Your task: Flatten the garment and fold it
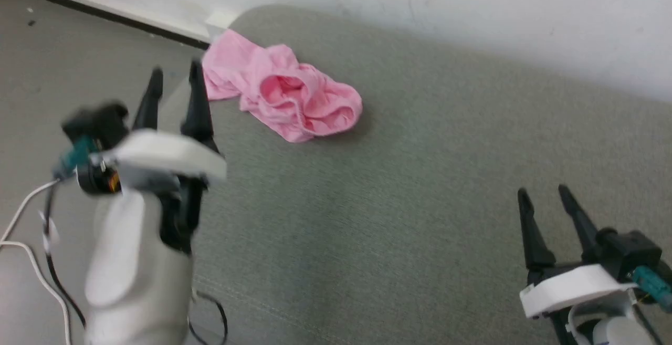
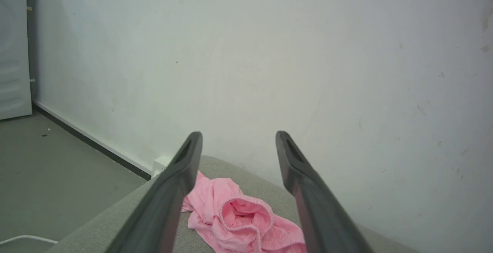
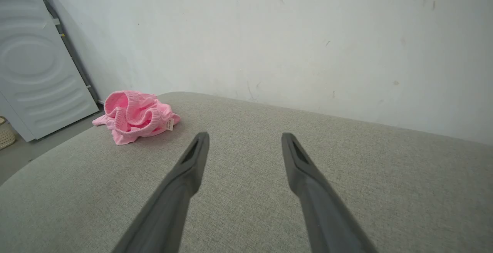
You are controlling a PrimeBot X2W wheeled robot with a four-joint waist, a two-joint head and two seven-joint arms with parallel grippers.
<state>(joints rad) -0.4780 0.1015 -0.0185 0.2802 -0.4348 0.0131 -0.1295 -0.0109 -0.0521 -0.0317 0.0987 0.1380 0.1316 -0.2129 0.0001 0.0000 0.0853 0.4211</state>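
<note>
The garment (image 1: pixel 286 93) is a crumpled heap of light pink cloth with a ruffled elastic opening facing up, lying near the far left corner of the grey cushioned surface (image 1: pixel 420 177). It also shows in the left wrist view (image 2: pixel 238 218) and, small, in the right wrist view (image 3: pixel 134 116). My left gripper (image 1: pixel 176 80) is raised just left of the garment, open and empty, fingers apart. My right gripper (image 1: pixel 543 192) hovers at the lower right over bare cushion, far from the cloth, open and empty.
A white wall (image 1: pixel 472 14) runs along the cushion's far edge. Grey floor (image 1: pixel 47 72) lies to the left, with a baseboard. A white appliance panel (image 3: pixel 34 68) stands by the wall. White and black cables (image 1: pixel 37 261) hang near my left forearm.
</note>
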